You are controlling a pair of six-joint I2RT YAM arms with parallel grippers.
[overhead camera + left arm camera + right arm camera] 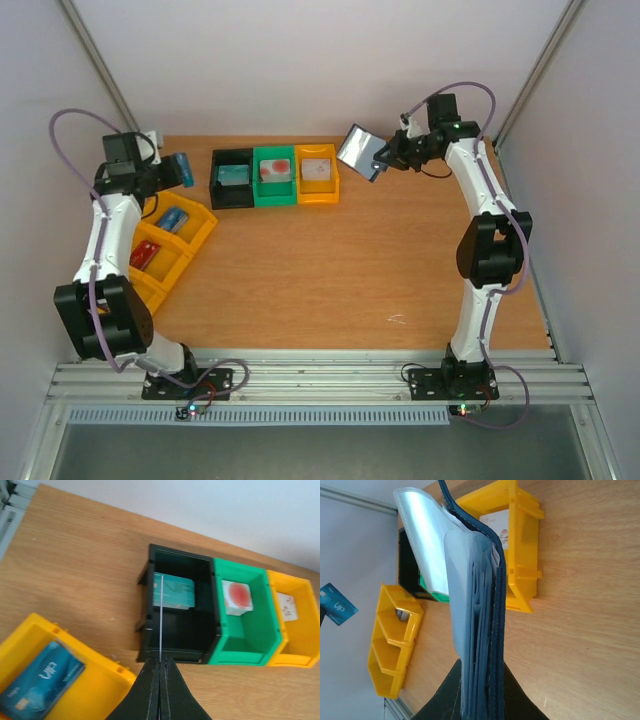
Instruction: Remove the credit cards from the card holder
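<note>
My left gripper (166,172) is shut on a blue credit card (180,169), held in the air above the table's far left. In the left wrist view that card (161,620) shows edge-on as a thin pale line rising from the closed fingertips of the left gripper (160,661). My right gripper (386,155) is shut on the slate-blue card holder (359,150), lifted at the far right. In the right wrist view the card holder (479,605) stands on edge in the right gripper (481,664), its shiny pocket pages fanned open to the left. The held blue card (337,605) appears at the left edge.
Black (232,180), green (274,177) and orange-yellow (318,176) bins stand in a row at the back, each with a card inside. A yellow divided tray (192,243) at the left holds a blue card (172,219) and a red one (146,256).
</note>
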